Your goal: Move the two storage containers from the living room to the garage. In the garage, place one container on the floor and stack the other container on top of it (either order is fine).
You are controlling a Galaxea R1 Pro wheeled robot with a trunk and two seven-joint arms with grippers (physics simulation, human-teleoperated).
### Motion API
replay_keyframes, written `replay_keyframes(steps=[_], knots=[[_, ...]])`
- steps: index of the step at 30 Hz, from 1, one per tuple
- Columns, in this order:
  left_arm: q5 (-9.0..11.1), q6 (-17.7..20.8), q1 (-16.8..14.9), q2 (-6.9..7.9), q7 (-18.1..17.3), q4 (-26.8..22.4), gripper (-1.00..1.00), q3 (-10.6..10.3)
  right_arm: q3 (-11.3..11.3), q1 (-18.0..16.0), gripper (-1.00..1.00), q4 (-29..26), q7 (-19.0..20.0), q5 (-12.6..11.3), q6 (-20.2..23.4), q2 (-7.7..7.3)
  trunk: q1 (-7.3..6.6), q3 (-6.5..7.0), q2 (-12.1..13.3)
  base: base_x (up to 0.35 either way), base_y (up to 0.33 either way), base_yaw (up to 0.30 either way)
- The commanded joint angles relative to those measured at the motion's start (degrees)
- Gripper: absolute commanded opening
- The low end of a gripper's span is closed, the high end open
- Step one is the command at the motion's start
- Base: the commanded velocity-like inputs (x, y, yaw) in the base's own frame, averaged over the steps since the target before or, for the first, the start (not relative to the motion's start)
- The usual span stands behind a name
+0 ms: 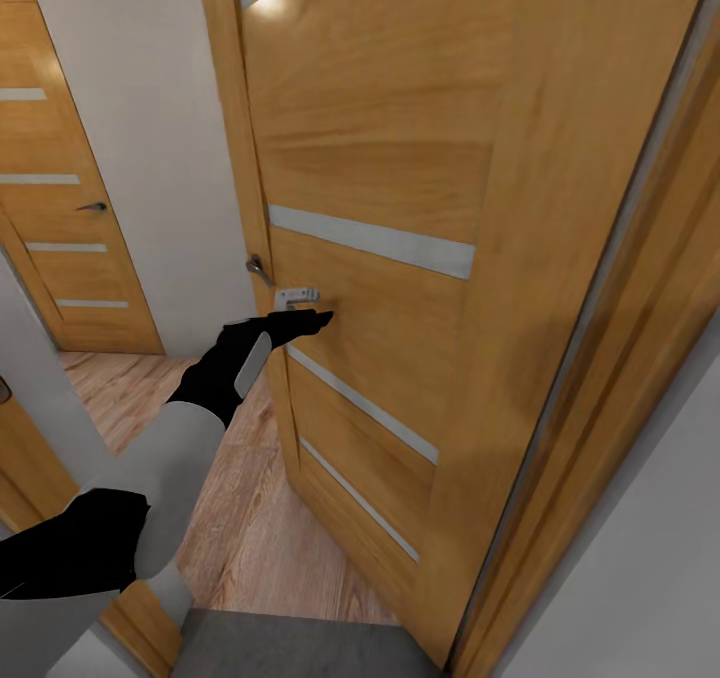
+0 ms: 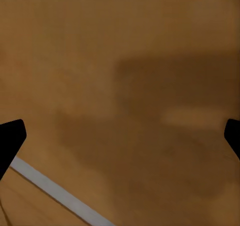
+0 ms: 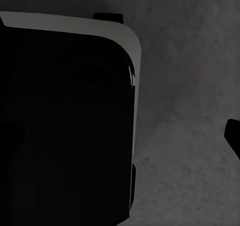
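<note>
Head view: a wooden door [image 1: 400, 208] with pale stripes stands close ahead, ajar.
Left hand [image 1: 300, 323]: reaching to the door face just below its latch plate [image 1: 296, 298]; left wrist view has its fingertips [image 2: 11, 136] spread wide against the wood.
Right hand: one fingertip [image 3: 232, 133] over grey concrete floor [image 3: 190, 111]; cannot tell its state.
Far left: second door [image 1: 60, 208], plank floor [image 1: 250, 518].

A tall honey-brown wooden door [image 1: 400, 208] with pale horizontal strips stands ajar, a metal handle [image 1: 260, 269] at its edge. Beyond its handle side runs a plain white wall [image 1: 170, 158], then a second matching door [image 1: 60, 198]. Light wood planks [image 1: 240, 518] lie below the door; nearer, dark grey concrete floor [image 1: 290, 648] begins.
</note>
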Motion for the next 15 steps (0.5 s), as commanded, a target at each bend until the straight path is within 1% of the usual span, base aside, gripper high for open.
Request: replay_keyframes(steps=[1,15], knots=[[0.6,0.3,0.0,-0.01,-0.1,-0.1,1.0,0.0,0.1,0.0,1.0,0.0,0.0,0.1,0.0,-0.02,0.0,-0.05,0.0,0.0,0.0,0.0],[0.6,0.5,0.0,0.07,-0.5,-0.1,1.0,0.0,0.1,-0.1,1.0,-0.1,0.1,0.1,0.0,0.0,0.0,-0.05,0.0,0.0,0.0,-0.005]])
